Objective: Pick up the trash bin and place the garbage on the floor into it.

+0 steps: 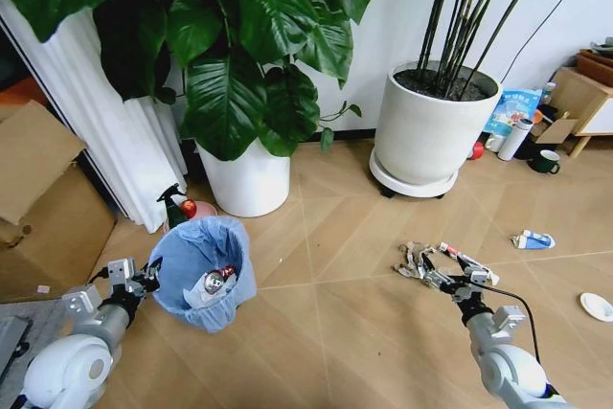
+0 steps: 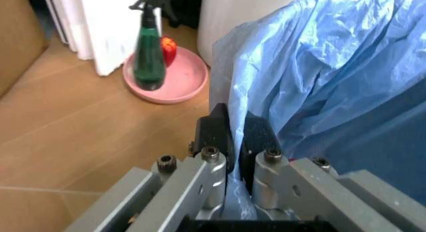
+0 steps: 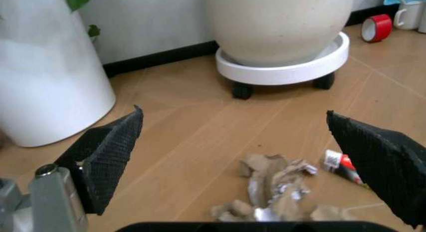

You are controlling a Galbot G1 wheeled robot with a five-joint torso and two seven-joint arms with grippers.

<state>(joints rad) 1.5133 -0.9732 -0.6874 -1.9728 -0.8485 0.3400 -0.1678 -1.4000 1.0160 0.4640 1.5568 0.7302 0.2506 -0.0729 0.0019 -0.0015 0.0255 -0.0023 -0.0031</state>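
Trash bin (image 1: 203, 270) left of garbage (image 1: 418, 261)

You've got the trash bin (image 1: 206, 270) upright on the floor (image 1: 316, 332), blue bag liner crinkled over its rim, a can and white scraps inside. Crumpled grey-brown wrapper (image 1: 416, 261) lies on the chevron planks, thin red-white tube (image 1: 466, 261) just beside it. Blue-white carton (image 1: 533, 239) and white round lid (image 1: 597, 306) sit well apart, further right

Open right gripper (image 3: 246, 157) above crumpled grey-brown wrapper (image 3: 273, 189) on wooden floor (image 3: 186, 132), near white wheeled plant pot (image 3: 280, 27).
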